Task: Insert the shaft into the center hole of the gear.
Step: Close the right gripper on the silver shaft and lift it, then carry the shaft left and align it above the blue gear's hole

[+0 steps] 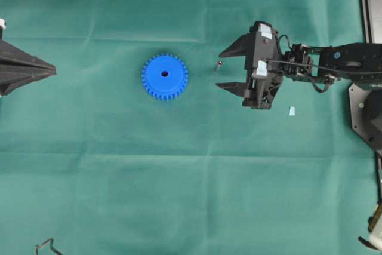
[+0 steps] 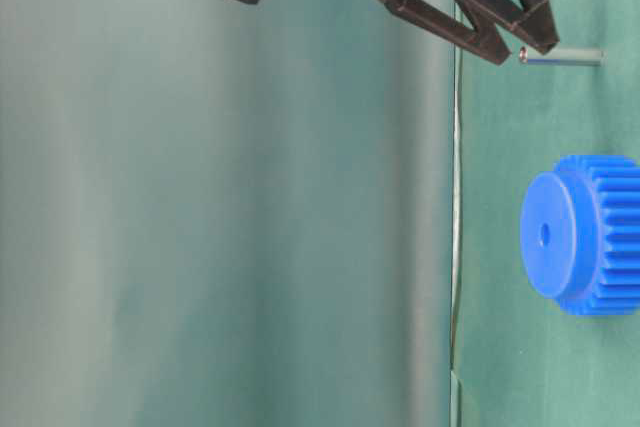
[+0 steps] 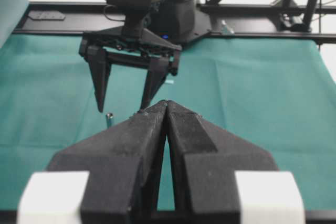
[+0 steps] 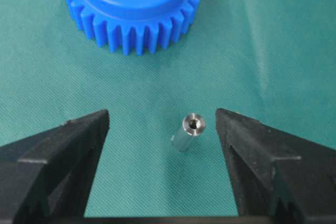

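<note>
Green cloth (image 1: 191, 195): covers the whole work surface, creased in faint straight fold lines; a raised green backdrop is seen behind it in the table-level view.

Black frame rail (image 3: 105, 22): runs along the far edge of the cloth in the left wrist view, with stands and cables behind it.

Right gripper (image 1: 227, 67): reached in from the right side of the overhead view, jaws spread wide, nothing held.

Left gripper (image 1: 52, 71): at the left edge of the overhead view, fingers pressed together to a point, nothing between them.

Gear (image 1: 165, 76): bright blue, toothed, laid flat on the cloth near the middle, between the two grippers and touched by neither. Center hole (image 1: 164, 74): dark, round, unfilled.

Shaft (image 4: 189, 131): silvery pin standing on the cloth, seen between the right gripper's spread fingertips, touching neither, just beside the gear.

Pale scrap (image 1: 292, 111): small, lying on the cloth beside the right arm.
</note>
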Robot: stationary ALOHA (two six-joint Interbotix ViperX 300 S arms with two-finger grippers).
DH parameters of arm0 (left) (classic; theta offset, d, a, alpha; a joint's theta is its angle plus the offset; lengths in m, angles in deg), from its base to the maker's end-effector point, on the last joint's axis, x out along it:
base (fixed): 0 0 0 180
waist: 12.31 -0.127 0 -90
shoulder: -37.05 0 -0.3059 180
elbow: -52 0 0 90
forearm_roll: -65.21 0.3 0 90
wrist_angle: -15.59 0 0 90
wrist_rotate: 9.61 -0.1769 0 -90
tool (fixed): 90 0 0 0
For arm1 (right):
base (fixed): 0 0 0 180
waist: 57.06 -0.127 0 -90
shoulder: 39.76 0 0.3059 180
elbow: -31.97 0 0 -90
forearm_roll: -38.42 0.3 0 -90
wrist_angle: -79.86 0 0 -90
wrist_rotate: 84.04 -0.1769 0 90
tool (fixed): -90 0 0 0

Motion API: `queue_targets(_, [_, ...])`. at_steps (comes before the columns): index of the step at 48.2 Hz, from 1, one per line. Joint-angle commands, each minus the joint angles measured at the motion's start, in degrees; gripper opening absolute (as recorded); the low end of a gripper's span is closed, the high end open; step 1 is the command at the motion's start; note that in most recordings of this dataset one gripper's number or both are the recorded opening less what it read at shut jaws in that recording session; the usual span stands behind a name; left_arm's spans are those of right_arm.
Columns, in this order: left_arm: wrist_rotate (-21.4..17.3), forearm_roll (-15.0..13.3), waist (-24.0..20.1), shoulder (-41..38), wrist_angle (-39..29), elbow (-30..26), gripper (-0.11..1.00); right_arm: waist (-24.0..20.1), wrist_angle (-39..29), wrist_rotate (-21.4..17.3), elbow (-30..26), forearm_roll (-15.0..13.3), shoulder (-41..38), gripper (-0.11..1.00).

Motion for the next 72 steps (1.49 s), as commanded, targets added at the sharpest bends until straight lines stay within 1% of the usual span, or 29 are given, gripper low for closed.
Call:
queue_targets(1, [0.1, 0.2, 0.2, -0.5, 0.3, -1.3, 0.00, 0.2, 0.7, 0.0, -1.1, 0.2, 0.4, 0.83])
queue_targets(10, [0.1, 0.2, 0.2, -0.4, 0.1, -1.3, 0.00, 0.2, 0.4, 0.0, -1.1, 0.3, -0.1, 0.81])
queue_targets(13, [0.1, 0.2, 0.2, -0.4, 0.1, -1.3, 0.00, 0.2, 0.4, 0.0, -1.2, 0.3, -0.3, 0.79])
queue_targets(15, [0.1, 0.2, 0.2, -0.4, 0.0, -1.3, 0.00, 0.2, 0.3, 0.0, -1.3, 0.3, -0.4, 0.76])
queue_targets(18, [0.1, 0.2, 0.1, -0.4, 0.0, -1.3, 0.00, 0.2, -0.4, 0.1, -1.5, 0.3, -0.4, 0.67])
queue_targets(26, [0.1, 0.2, 0.2, -0.4, 0.0, -1.4, 0.00, 0.2, -1.8, 0.1, -1.6, 0.2, -0.5, 0.26])
queue_targets(28, [0.1, 0.2, 0.2, -0.4, 0.0, -1.3, 0.00, 0.2, -1.9, 0.1, -1.6, 0.2, -0.5, 0.18])
queue_targets(29, [0.1, 0.2, 0.2, -0.4, 0.0, -1.4, 0.00, 0.2, -1.9, 0.1, -1.6, 0.2, -0.5, 0.17])
queue_targets(45, [0.1, 0.2, 0.2, -0.3, -0.4, -1.4, 0.00, 0.2, -2.2, 0.2, -2.5, 0.2, -0.1, 0.17])
queue_targets(50, [0.1, 0.2, 0.2, -0.2, -0.5, -1.4, 0.00, 0.2, -3.7, 0.4, -3.3, 0.2, 1.5, 0.17])
queue_targets(55, [0.1, 0.2, 0.2, -0.2, -0.5, -1.4, 0.00, 0.2, -7.7, 0.4, -4.8, 0.1, 4.3, 0.17])
queue_targets(66, [0.1, 0.2, 0.2, -0.2, -0.5, -1.4, 0.00, 0.2, -19.3, 0.4, -8.9, -0.2, 9.9, 0.17])
queue_targets(72, [0.1, 0.2, 0.2, -0.1, -0.5, -1.4, 0.00, 0.2, -22.8, 0.3, -10.4, -0.2, 12.0, 0.17])
